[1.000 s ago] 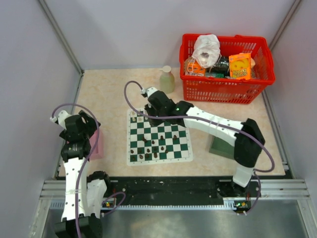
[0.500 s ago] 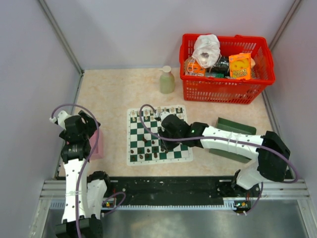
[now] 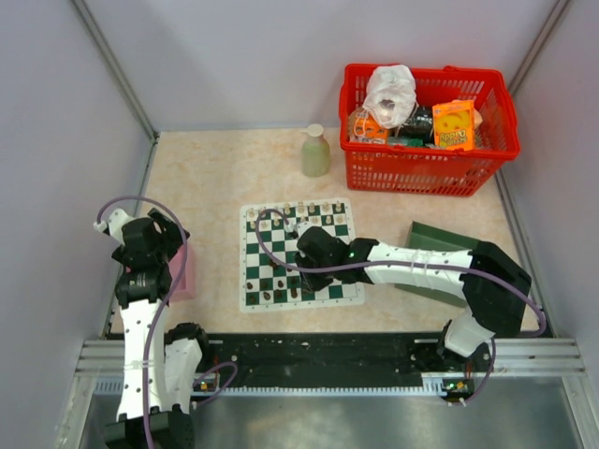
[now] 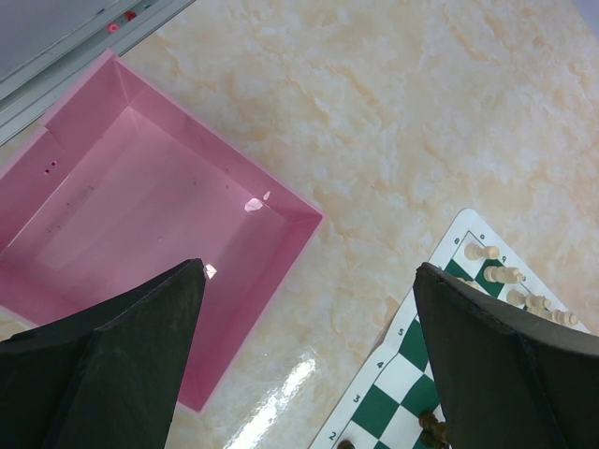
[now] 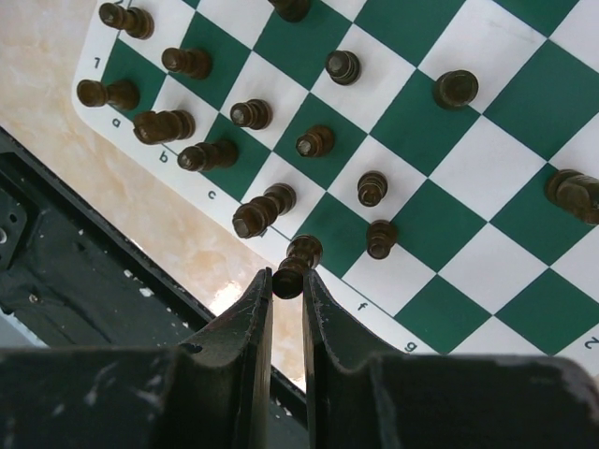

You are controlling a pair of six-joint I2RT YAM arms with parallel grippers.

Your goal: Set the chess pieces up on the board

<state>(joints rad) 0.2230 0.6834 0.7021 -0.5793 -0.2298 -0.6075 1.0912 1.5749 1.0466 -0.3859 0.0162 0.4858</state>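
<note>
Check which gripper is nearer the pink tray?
Left. The left gripper hangs over the pink tray; the right gripper, fingers pinching a dark chess piece, is at the near edge of the board.

Robotics test cell, laboratory type: marbled worktop [image 3: 206, 178] boxed in by plain pale partition walls [image 3: 281, 56], slotted aluminium rail [image 3: 328, 354] along the near edge carrying a cabled left arm [image 3: 140, 309] and right arm [image 3: 412, 267], red basket [image 3: 426, 168] of assorted props behind.

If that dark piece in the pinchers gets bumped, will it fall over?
Probably: the dark piece is tall on a small base, so it may topple, then roll since it's round. It looks hard, so the right gripper likely won't bend it.
</note>
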